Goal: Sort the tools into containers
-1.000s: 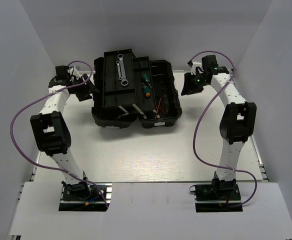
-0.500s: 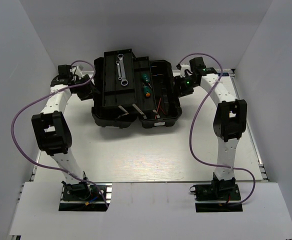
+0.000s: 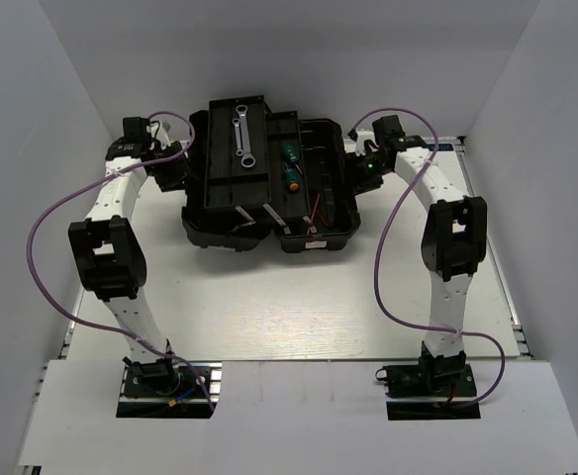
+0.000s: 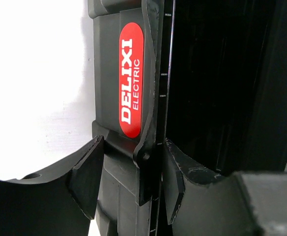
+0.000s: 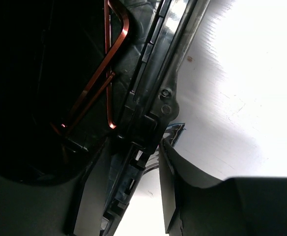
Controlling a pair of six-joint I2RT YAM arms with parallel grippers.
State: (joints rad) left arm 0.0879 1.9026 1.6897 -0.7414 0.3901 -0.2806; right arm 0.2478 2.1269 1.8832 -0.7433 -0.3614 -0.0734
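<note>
The large black plastic toolbox (image 3: 215, 183) sits open toward the far middle of the white surface (image 3: 269, 297), its two halves side by side. Two silver metal wrenches (image 3: 242, 139) lie next to each other on the far part of the left half. Two stubby green-handled screwdrivers with orange ends rest in the right half, one (image 3: 289, 152) farther back and the other (image 3: 291, 182) just nearer. A thin red bent wire (image 5: 106, 73) shows inside the dark right half, close to its outer wall.

The left hand (image 4: 132, 147) is at the toolbox's left side, closed on the black plastic toolbox. Its two fingers lie against either side of a raised black part, with no gap showing. That part carries a red oval label (image 4: 131, 81) reading DELIXI ELECTRIC in white.

The right hand (image 5: 133, 147) is at the toolbox's right side, its fingers apart and straddling the rim. A sliver of white surface is visible between the rim and the outer finger.

Purple cables (image 3: 32, 237) loop beside both white arms, and plain white walls enclose the surface on three sides.
</note>
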